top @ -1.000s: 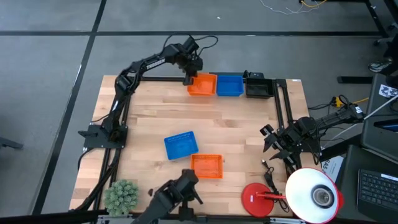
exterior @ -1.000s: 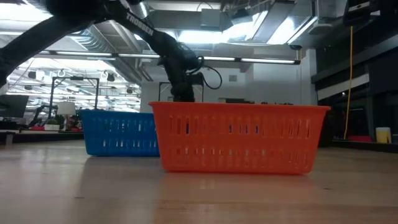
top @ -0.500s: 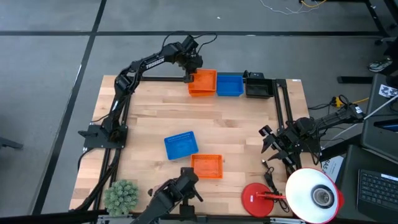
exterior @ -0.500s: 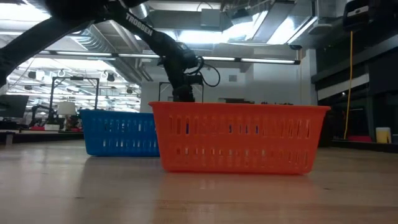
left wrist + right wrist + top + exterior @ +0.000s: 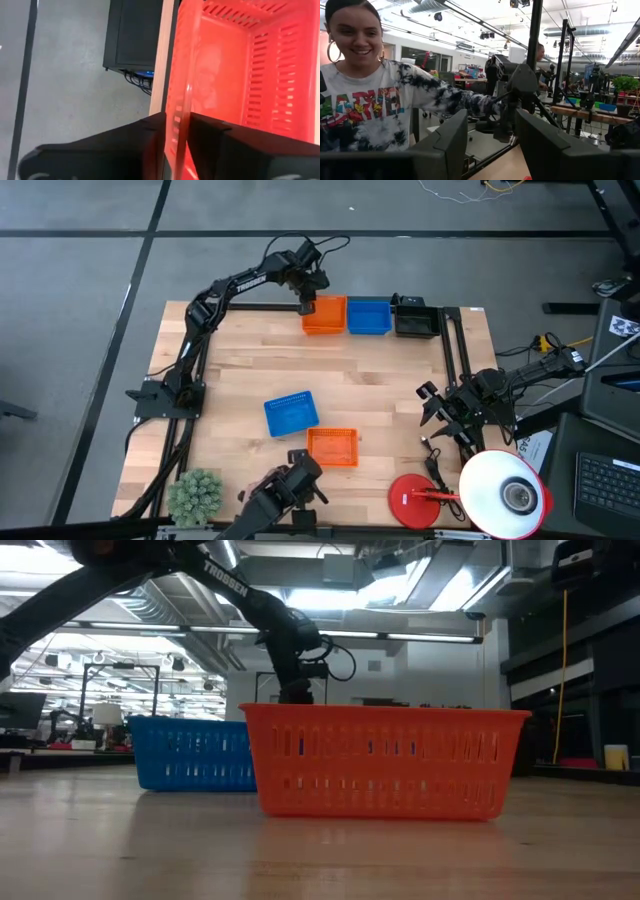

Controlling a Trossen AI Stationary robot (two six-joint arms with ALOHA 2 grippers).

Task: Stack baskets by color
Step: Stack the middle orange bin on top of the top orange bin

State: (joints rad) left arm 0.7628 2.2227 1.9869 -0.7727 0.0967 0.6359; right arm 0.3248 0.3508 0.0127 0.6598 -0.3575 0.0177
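Observation:
At the table's far edge stand an orange basket, a blue basket and a black basket in a row. My left gripper is open over the orange basket's left wall. One finger stands outside that wall and one inside, both close beside it. Toward the near side a second blue basket and a second orange basket rest on their bottoms. In the low view, that near orange basket hides my left fingers. My right gripper waits open at the table's right edge.
A green fuzzy plant sits at the near left corner. A red lamp base with a white shade stands at the near right. A person shows beyond the table in the right wrist view. Bare wood lies mid-table.
The far orange basket has shifted a little at the far edge and now sits square beside the blue one. My left gripper has stayed at its left wall and turned slightly.

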